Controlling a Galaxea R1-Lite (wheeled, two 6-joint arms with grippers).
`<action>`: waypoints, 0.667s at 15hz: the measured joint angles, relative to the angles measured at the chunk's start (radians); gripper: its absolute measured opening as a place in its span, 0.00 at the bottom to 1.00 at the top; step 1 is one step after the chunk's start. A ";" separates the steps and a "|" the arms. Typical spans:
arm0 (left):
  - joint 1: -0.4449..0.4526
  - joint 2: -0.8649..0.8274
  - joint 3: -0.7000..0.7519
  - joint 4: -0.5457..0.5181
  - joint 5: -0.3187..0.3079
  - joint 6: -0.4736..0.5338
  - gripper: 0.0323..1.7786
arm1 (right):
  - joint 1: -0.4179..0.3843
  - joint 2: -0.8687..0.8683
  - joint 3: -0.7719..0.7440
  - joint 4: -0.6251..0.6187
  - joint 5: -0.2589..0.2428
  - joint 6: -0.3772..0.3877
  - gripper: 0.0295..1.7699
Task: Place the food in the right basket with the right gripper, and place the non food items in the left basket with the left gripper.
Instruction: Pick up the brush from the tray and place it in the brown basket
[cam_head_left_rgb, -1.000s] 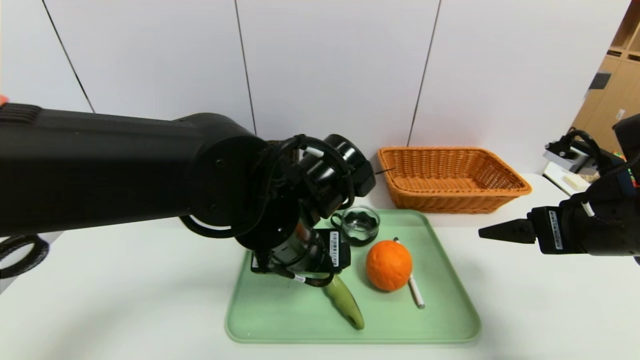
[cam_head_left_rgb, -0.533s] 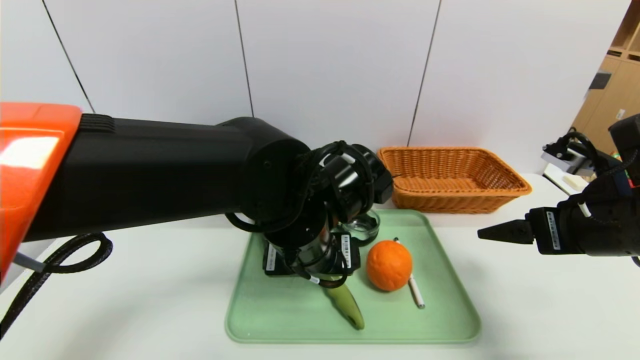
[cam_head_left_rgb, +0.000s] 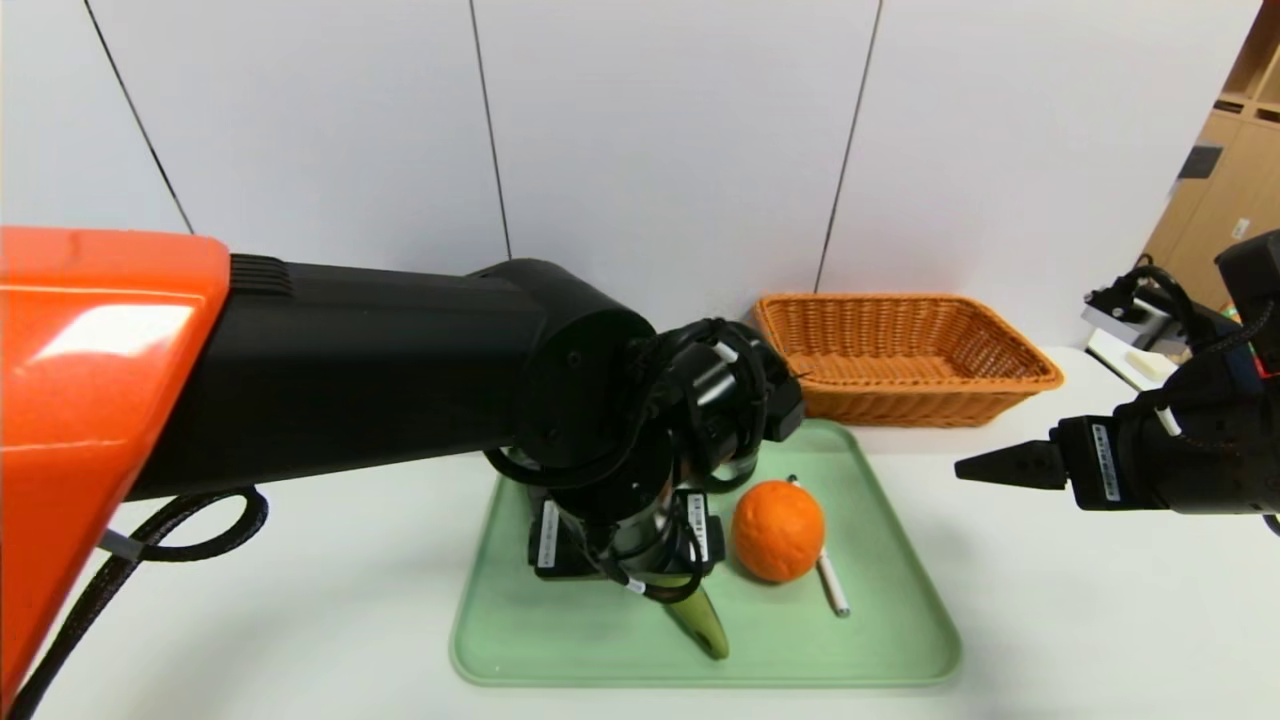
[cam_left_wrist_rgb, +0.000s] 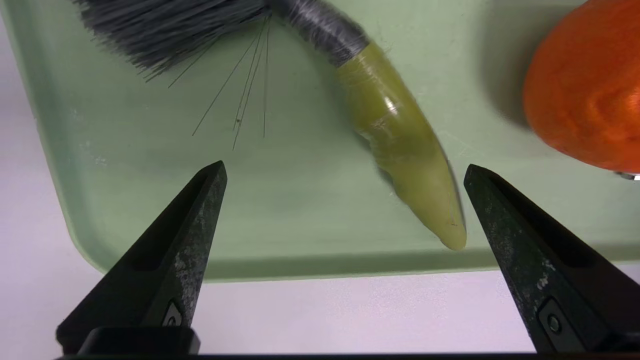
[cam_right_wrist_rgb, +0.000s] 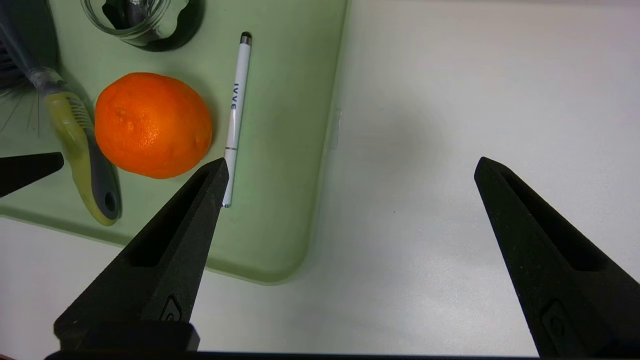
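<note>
Hand brush (cam_left_wrist_rgb: 380, 120) handle lies on tray (cam_left_wrist_rgb: 300, 210) between left gripper (cam_left_wrist_rgb: 345, 170) wide-open, empty fingers (cam_left_wrist_rgb: 200, 200)

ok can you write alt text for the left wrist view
The left end effector, its jaws open, hovers over a green tray, pointed fingers either side of the yellow-green handle of a grey-bristled brush lying on it. An orange sits at one edge of the picture, and white table shows beyond the tray's rim.

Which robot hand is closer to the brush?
Left. The left gripper hangs open just above the brush on the tray. The right gripper waits open off to the side, past the tray's edge.
</note>
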 joint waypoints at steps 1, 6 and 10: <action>-0.001 0.006 0.000 0.030 0.005 -0.023 0.95 | 0.001 0.000 0.000 0.000 0.000 0.000 0.96; -0.027 0.019 -0.052 0.149 0.013 -0.088 0.95 | 0.018 0.004 -0.003 -0.001 0.000 0.001 0.96; -0.030 0.021 -0.137 0.200 0.013 -0.093 0.95 | 0.026 0.009 -0.001 0.000 0.000 0.001 0.96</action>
